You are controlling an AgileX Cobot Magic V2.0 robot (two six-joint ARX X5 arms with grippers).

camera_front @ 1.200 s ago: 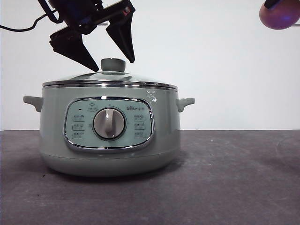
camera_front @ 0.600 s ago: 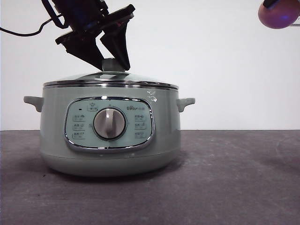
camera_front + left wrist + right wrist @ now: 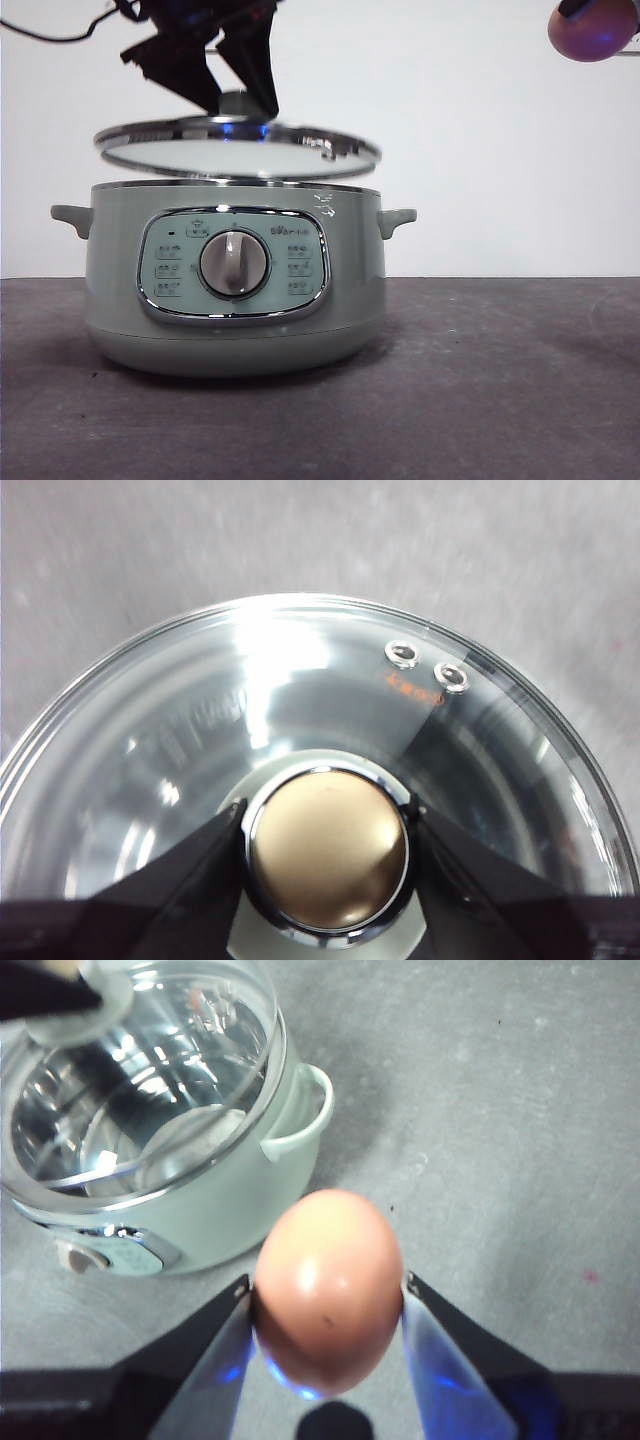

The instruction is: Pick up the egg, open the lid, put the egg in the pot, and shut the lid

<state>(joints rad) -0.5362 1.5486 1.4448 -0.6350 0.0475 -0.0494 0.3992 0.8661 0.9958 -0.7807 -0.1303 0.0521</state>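
Glass lid (image 3: pixel 238 146) hangs above the pot (image 3: pixel 233 290), my left gripper (image 3: pixel 326 852) clamped on its knob. At two o'clock, my right gripper (image 3: pixel 326 1300) pinches the egg (image 3: pixel 328 1290).

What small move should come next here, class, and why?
Probably raise the lid further and swing it aside: the left gripper holds its knob, but it hovers just above the pot, blocking the egg waiting in the right gripper.

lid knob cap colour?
Brassy gold on the round glass lid's knob cap, chrome-ringed; clearest in the left wrist view.
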